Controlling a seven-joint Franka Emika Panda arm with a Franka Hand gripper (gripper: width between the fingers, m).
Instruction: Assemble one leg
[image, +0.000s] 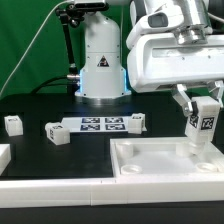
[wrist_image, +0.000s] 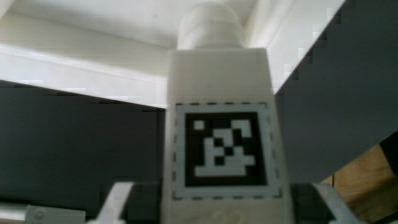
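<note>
Far-left loose leg: a small white post lying on the black table. In the exterior view it is at 9 o'clock from the marker board and well apart from it.
White piece at the edge: cut off by the frame at 8 o'clock from the marker board. What it is cannot be told.
Second loose leg: lying askew just beside the marker board's 9 o'clock end, with a tagged face showing.
Marker board: flat on the table, its tags facing up, at 6 o'clock from the robot base.
Robot base: white, standing at 12 o'clock from the marker board.
Third loose leg: at the marker board's 3 o'clock end. Whether it touches the board or only lies just beside it cannot be told.
Tabletop: a large flat white piece with a raised rim, at 5 o'clock from the marker board.
Gripper: at 3 o'clock from the marker board, above the tabletop's far corner. The jaws stand narrow, clamped on the leg's upper part.
Leg: held close to upright, its tag facing the wrist camera. Its lower end hangs over the tabletop's corner at 2 o'clock, and whether it touches there cannot be told.
Peg: a round stub on the leg's far end in the wrist view, pointing toward the white tabletop surface.
</note>
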